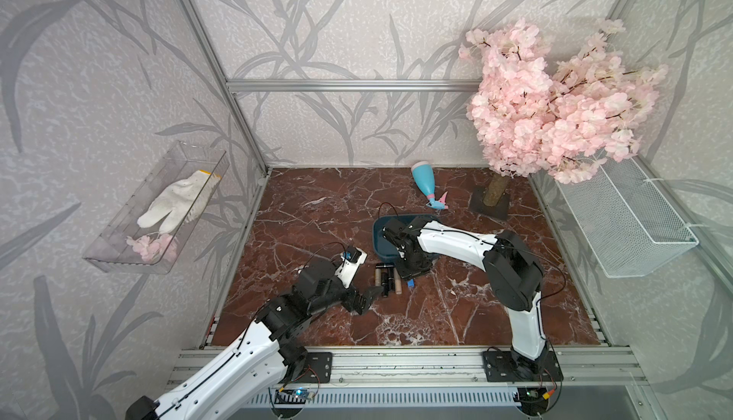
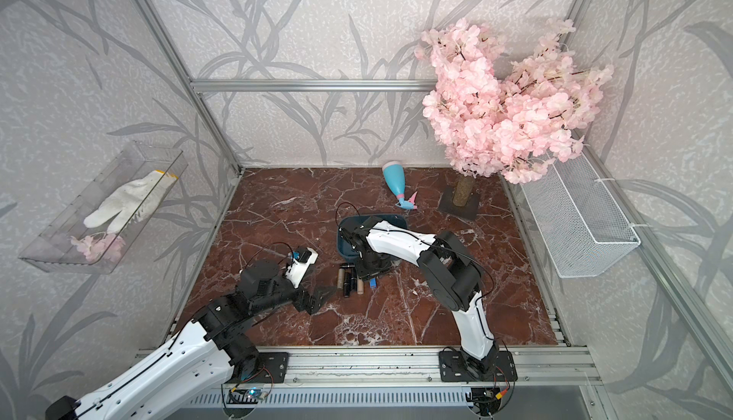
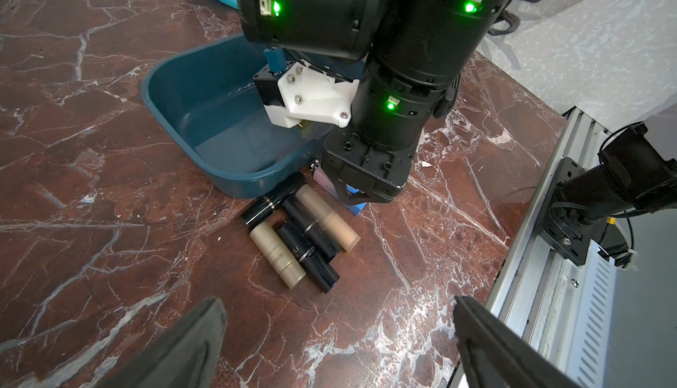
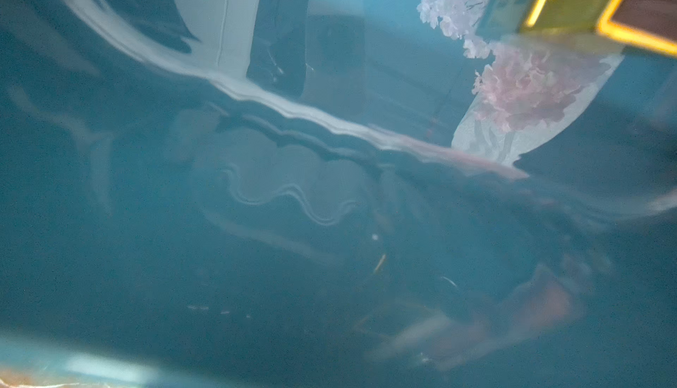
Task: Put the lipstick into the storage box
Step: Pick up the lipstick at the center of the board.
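Top views, box: the storage box [image 1: 380, 239] is seen at mid-table, largely covered by the right arm [image 1: 456, 239]; no lipstick can be made out inside it
Top views, lipsticks: a cluster of lipsticks [image 1: 386, 278] is laid on the table [image 1: 317, 207] just near of the box, outside it
Top views, grippers: the right gripper [image 1: 410, 277] is pointed down just right of the cluster; the left gripper [image 1: 367, 299] is held near and left of it
Left wrist, box: the part of the box floor that is visible is shown bare
Left wrist, lipsticks: black and beige tubes are packed side by side, the farthest one close against the box wall
Left wrist, left jaws: spread wide, with nothing between them
Left wrist, right jaws: lowered onto a small blue and lilac item [image 3: 357, 208] beside the cluster; whether it is clamped cannot be told
Right wrist: only blurred teal plastic with reflections is shown; the jaws are not seen
Progress: nothing is judged stored yet; every visible lipstick is left to be moved
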Available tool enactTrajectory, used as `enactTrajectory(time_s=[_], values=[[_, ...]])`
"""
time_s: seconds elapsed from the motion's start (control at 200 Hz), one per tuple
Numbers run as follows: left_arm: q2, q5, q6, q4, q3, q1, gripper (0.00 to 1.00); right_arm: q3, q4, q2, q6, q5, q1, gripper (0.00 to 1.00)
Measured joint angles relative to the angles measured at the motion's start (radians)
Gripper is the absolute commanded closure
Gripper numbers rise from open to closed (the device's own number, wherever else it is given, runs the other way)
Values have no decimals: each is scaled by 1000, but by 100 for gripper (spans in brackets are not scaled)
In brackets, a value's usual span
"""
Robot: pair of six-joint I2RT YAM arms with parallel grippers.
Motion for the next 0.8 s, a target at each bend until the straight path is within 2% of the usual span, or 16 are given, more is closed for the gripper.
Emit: enactTrajectory(time_s=[0.425,0.695,0.8], values=[[18,0,6,-8,11,0,0,0,34,39,0,0,-10,63],[37,0,7,-7,15,0,0,0,43,50,-8,-6,-12,80],[48,0,8,-6,15,0,0,0,43,50,-9,-6,-12,83]])
